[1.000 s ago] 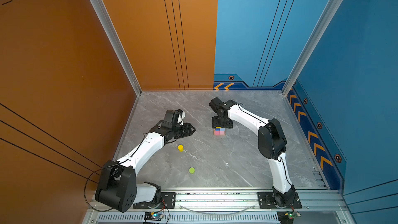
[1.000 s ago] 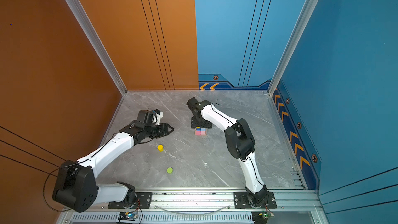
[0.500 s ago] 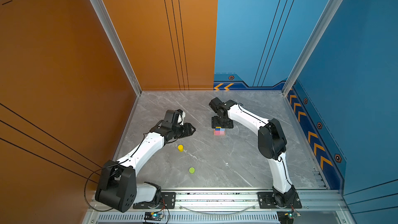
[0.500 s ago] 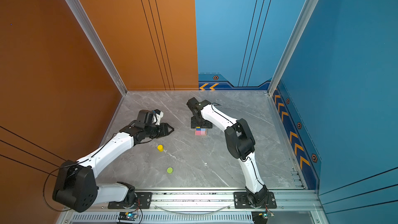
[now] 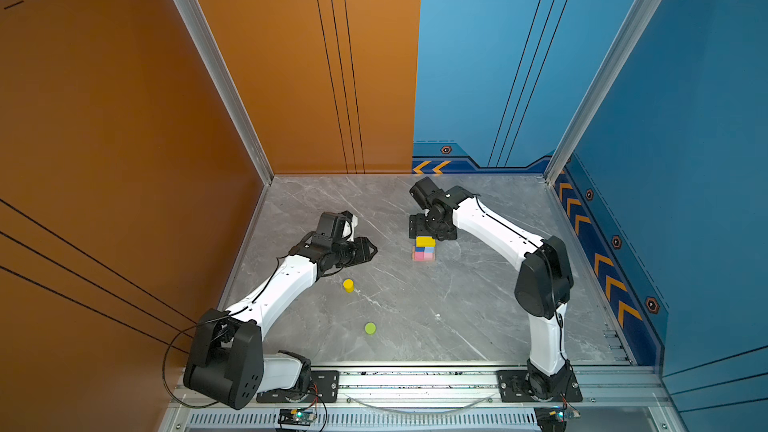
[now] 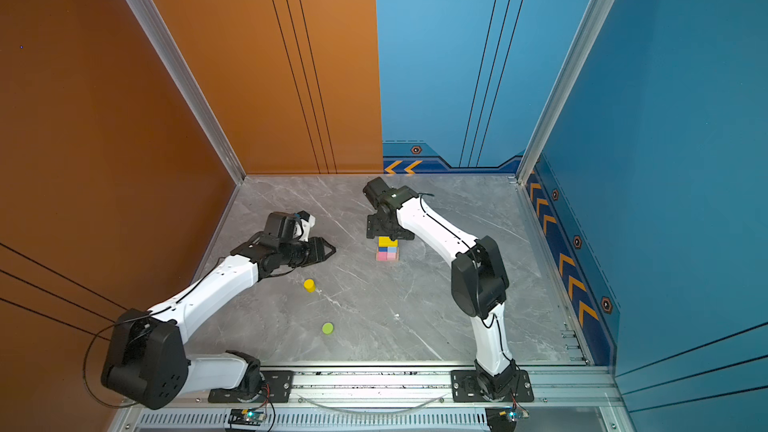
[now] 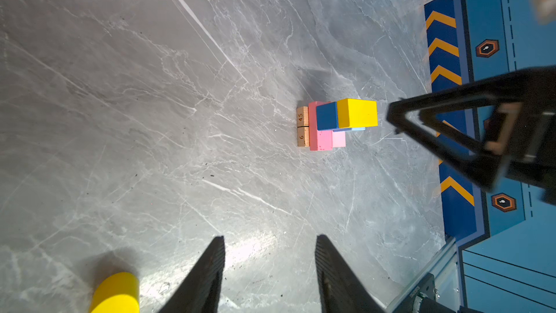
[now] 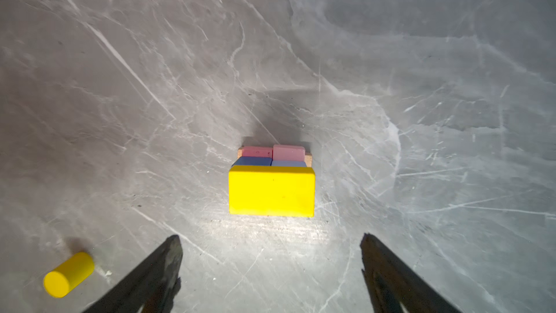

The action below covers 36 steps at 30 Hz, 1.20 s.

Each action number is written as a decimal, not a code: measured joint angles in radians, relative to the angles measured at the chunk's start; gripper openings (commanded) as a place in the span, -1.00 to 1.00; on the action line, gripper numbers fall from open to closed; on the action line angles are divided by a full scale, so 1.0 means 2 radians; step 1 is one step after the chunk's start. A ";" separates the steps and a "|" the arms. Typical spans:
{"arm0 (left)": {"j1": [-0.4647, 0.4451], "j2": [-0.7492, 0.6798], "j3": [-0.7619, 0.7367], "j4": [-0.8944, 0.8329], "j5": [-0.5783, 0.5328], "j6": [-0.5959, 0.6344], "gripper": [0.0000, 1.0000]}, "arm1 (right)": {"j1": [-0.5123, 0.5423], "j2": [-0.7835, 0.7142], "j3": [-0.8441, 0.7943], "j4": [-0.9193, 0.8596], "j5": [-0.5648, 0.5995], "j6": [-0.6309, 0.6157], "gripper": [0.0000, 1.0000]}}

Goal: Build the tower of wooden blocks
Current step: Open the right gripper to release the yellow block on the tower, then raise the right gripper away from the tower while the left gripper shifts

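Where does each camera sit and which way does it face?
Both top views: high in front, looking down at the table; left arm and right arm show.
Left wrist: low, facing the tower side-on; left claw tips show.
Right wrist: above the tower, looking down; right claw tips show.
Shared: both wrist views show the tower and yellow cylinder.

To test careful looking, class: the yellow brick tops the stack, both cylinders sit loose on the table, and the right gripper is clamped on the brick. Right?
Wrong on the grip: the right wrist view shows the right gripper open, clear of the yellow brick. The rest holds.
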 measured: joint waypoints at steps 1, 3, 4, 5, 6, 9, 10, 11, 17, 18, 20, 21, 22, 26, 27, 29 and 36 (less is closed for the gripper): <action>0.000 0.000 0.000 -0.004 0.000 0.000 0.02 | 0.000 -0.015 -0.006 0.004 0.001 0.000 0.88; 0.000 0.000 0.001 -0.016 -0.003 0.002 0.07 | 0.001 -0.044 -0.025 0.013 0.005 0.000 0.87; 0.000 0.000 0.002 -0.024 -0.007 0.004 0.10 | 0.001 -0.058 -0.037 0.017 0.006 0.000 0.86; 0.000 0.000 0.003 -0.031 -0.010 0.005 0.11 | 0.001 -0.069 -0.049 0.021 0.006 0.000 0.85; 0.000 0.000 0.005 -0.043 -0.016 0.007 0.12 | 0.001 -0.083 -0.065 0.028 0.006 0.000 0.83; -0.001 0.000 0.012 -0.071 -0.036 0.009 0.13 | -0.001 -0.117 -0.116 0.053 0.004 -0.001 0.71; -0.001 0.000 0.014 -0.082 -0.043 0.009 0.13 | -0.004 -0.128 -0.136 0.064 0.001 -0.002 0.61; -0.002 0.000 0.016 -0.090 -0.049 0.009 0.13 | -0.006 -0.136 -0.152 0.072 -0.003 -0.003 0.53; -0.013 -0.010 0.024 -0.144 -0.087 0.009 0.16 | -0.051 -0.185 -0.255 0.145 -0.041 -0.001 -0.14; -0.014 -0.012 0.025 -0.150 -0.091 0.009 0.16 | -0.062 -0.192 -0.270 0.158 -0.049 -0.001 -0.32; -0.016 -0.017 0.027 -0.164 -0.102 0.008 0.16 | -0.082 -0.199 -0.291 0.179 -0.065 0.000 -0.63; -0.017 -0.018 0.027 -0.169 -0.106 0.007 0.16 | -0.091 -0.201 -0.298 0.189 -0.075 0.001 -0.78; -0.017 -0.019 0.027 -0.175 -0.110 0.007 0.16 | -0.099 -0.201 -0.304 0.200 -0.082 0.001 -0.93; -0.017 -0.020 0.029 -0.192 -0.123 0.007 0.16 | -0.120 -0.191 -0.312 0.230 -0.111 0.004 -1.00; -0.017 -0.019 0.031 -0.196 -0.126 0.007 0.16 | -0.121 -0.184 -0.312 0.239 -0.118 0.004 -1.00; -0.017 -0.018 0.035 -0.202 -0.128 0.007 0.16 | -0.122 -0.168 -0.311 0.251 -0.130 0.004 -1.00; -0.017 0.002 0.042 -0.209 -0.137 0.007 0.16 | -0.119 -0.104 -0.304 0.270 -0.155 0.004 -1.00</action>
